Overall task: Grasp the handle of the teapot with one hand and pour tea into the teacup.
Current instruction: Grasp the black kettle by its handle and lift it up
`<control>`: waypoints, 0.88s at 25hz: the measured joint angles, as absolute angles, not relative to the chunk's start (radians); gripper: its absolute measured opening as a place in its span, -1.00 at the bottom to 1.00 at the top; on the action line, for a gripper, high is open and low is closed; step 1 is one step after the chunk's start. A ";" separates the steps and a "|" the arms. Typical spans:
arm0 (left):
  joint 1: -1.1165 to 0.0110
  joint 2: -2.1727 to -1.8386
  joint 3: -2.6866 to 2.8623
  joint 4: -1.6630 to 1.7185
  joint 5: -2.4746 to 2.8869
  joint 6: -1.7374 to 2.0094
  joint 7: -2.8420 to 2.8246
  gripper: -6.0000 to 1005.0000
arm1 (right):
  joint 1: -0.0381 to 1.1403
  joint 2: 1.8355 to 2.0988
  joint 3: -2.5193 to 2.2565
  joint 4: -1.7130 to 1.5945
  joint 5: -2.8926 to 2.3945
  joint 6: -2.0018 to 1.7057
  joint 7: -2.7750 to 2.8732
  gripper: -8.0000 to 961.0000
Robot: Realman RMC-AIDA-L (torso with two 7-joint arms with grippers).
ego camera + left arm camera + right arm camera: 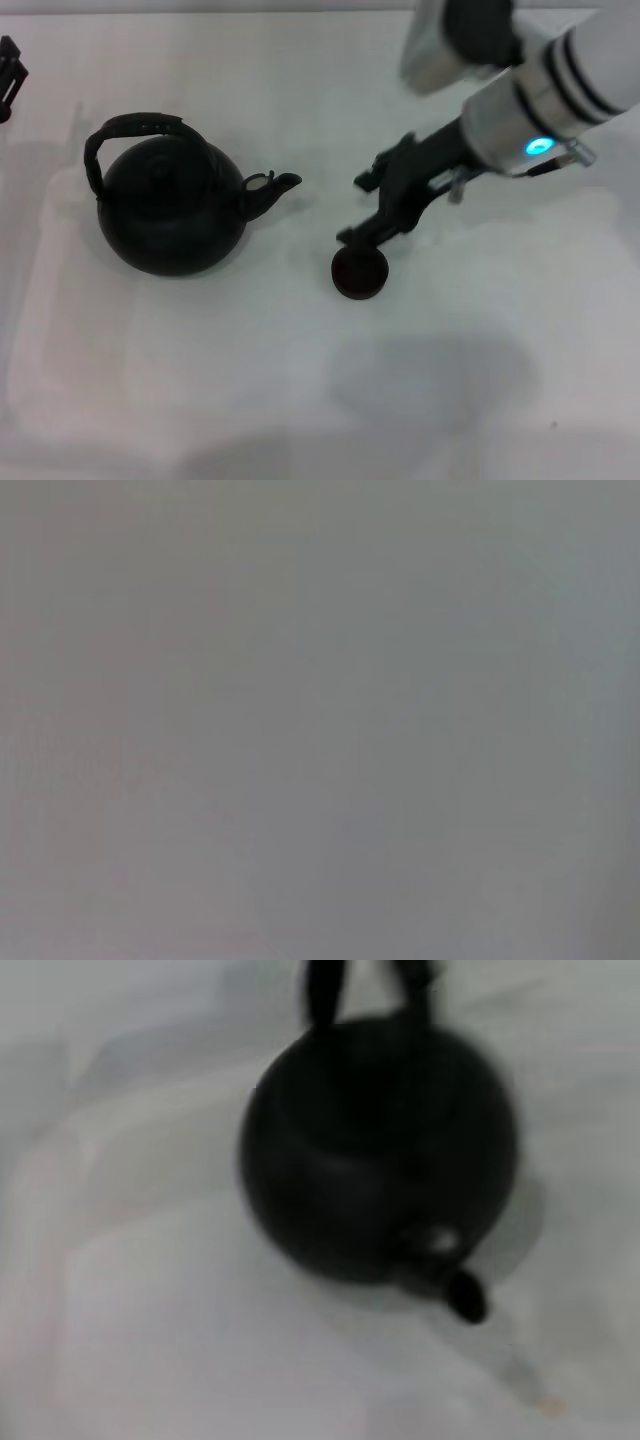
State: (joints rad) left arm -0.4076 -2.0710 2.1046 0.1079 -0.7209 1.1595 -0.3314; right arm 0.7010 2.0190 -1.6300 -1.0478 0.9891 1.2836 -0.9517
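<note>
The black round teapot point(170, 215) stands on the white table at the left, its spout point(275, 186) towards the middle. Its arched handle point(135, 126) leans over the far side of the lid. The small dark teacup point(358, 272) sits right of the spout. My right gripper point(356, 209) is open and empty, hovering just beyond the teacup and right of the spout, with one fingertip near the cup's far rim. The right wrist view shows the teapot point(375, 1150), its handle point(325, 990) and spout point(462, 1295). My left gripper point(8, 75) is parked at the far left edge.
The white table point(300, 400) spreads all round, with a faint raised outline under the teapot. The left wrist view shows only a plain grey surface. The right arm point(540, 100) reaches in from the upper right.
</note>
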 joint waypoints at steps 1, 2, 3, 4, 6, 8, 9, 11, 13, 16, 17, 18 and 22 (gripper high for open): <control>-0.407 -2.071 2.105 0.108 -0.721 1.160 -0.331 0.77 | 0.690 2.019 -1.596 -1.042 1.003 1.280 -0.968 0.74; -0.407 -2.071 2.105 0.108 -0.721 1.160 -0.331 0.77 | 0.675 2.019 -1.530 -1.022 1.047 1.272 -1.004 0.74; -0.406 -2.071 2.105 0.108 -0.721 1.160 -0.331 0.77 | 0.675 2.019 -1.530 -1.022 1.047 1.272 -1.004 0.74; -0.406 -2.071 2.105 0.108 -0.721 1.160 -0.331 0.77 | 0.670 2.018 -1.491 -1.004 1.075 1.268 -1.027 0.74; -0.406 -2.071 2.105 0.108 -0.721 1.160 -0.331 0.77 | 0.666 2.018 -1.418 -0.952 1.128 1.260 -1.077 0.74; -0.406 -2.071 2.105 0.107 -0.721 1.160 -0.331 0.77 | 0.663 2.018 -1.311 -0.868 1.212 1.229 -1.143 0.74; -0.405 -2.071 2.105 0.106 -0.721 1.160 -0.331 0.77 | 0.662 2.018 -1.270 -0.839 1.241 1.216 -1.167 0.74; -0.403 -2.071 2.105 0.107 -0.721 1.160 -0.331 0.77 | 0.656 2.017 -1.162 -0.747 1.342 1.185 -1.252 0.74; -0.399 -2.071 2.105 0.110 -0.721 1.161 -0.331 0.77 | 0.645 2.017 -1.059 -0.646 1.473 1.144 -1.367 0.74; -0.394 -2.071 2.105 0.111 -0.721 1.162 -0.331 0.77 | 0.616 2.023 -0.977 -0.525 1.685 1.055 -1.535 0.74; -0.391 -2.071 2.105 0.109 -0.721 1.168 -0.333 0.77 | 0.604 2.026 -0.972 -0.490 1.764 1.016 -1.611 0.74; -0.389 -2.071 2.105 0.108 -0.721 1.174 -0.335 0.77 | 0.597 2.027 -0.973 -0.465 1.832 0.982 -1.683 0.73; -0.358 -2.071 2.105 0.103 -0.711 1.236 -0.339 0.77 | 0.592 2.028 -0.976 -0.335 2.099 0.898 -2.116 0.73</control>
State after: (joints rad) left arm -0.3583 -2.0706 2.1046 0.1029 -0.7112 1.2359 -0.3388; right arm 0.5921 2.0277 -0.9756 -0.3354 2.0993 0.8980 -2.1156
